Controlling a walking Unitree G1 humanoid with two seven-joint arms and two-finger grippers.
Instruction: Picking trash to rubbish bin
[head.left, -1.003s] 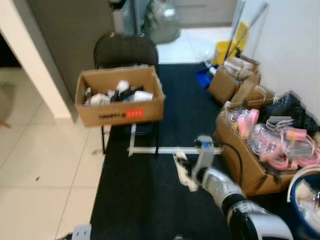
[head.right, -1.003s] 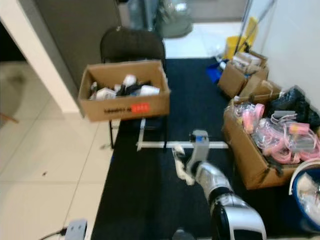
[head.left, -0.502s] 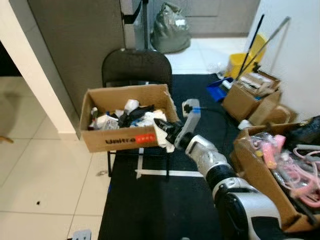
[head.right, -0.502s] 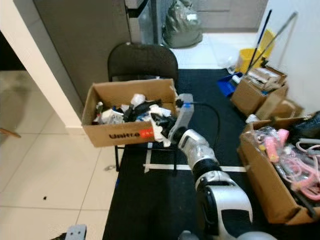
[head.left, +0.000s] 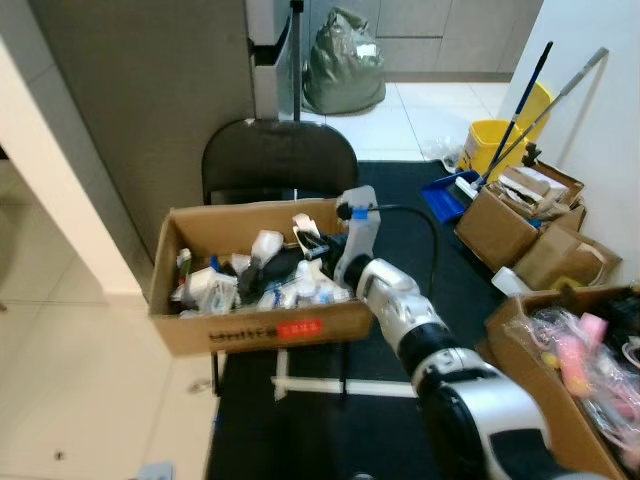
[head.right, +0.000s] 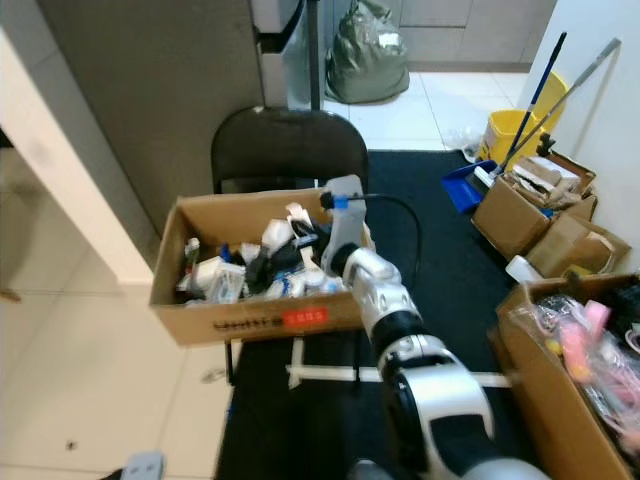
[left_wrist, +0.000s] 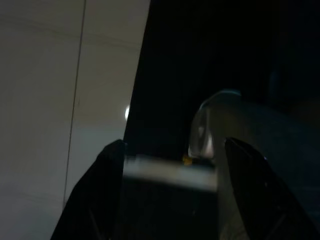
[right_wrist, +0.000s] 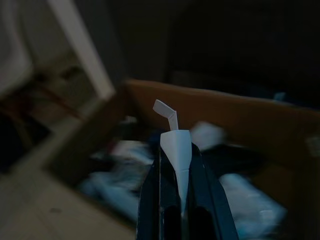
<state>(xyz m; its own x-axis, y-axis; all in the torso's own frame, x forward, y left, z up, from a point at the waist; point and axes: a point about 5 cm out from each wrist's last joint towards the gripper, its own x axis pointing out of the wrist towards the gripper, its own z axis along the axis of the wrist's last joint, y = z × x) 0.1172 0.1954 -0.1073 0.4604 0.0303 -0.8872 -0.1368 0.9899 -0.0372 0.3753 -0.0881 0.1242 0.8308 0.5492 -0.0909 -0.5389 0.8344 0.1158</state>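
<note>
A brown cardboard box (head.left: 255, 335) holding several pieces of white and dark trash rests on the seat of a black chair (head.left: 278, 165). My right gripper (head.left: 312, 245) reaches over the box's right half, just above the trash. It is shut on a folded piece of white paper (right_wrist: 175, 142), which sticks out past the fingertips; the same paper (head.left: 303, 228) pokes up above the heap. In the dark left wrist view, my left gripper (left_wrist: 170, 165) hangs low with its fingers (left_wrist: 107, 195) spread, over the edge of the black mat and pale tiles.
A black mat (head.left: 400, 230) runs under the chair. A grey-green rubbish bag (head.left: 345, 60) sits at the back. A yellow bucket (head.left: 490, 140) with mops, brown boxes (head.left: 520, 215) and a box of pink items (head.left: 570, 380) line the right. A dark panel (head.left: 130, 100) stands left.
My right gripper rose from low over the mat, passed the box's right front corner, and now holds the white paper over the box. The camera view shifted too.
</note>
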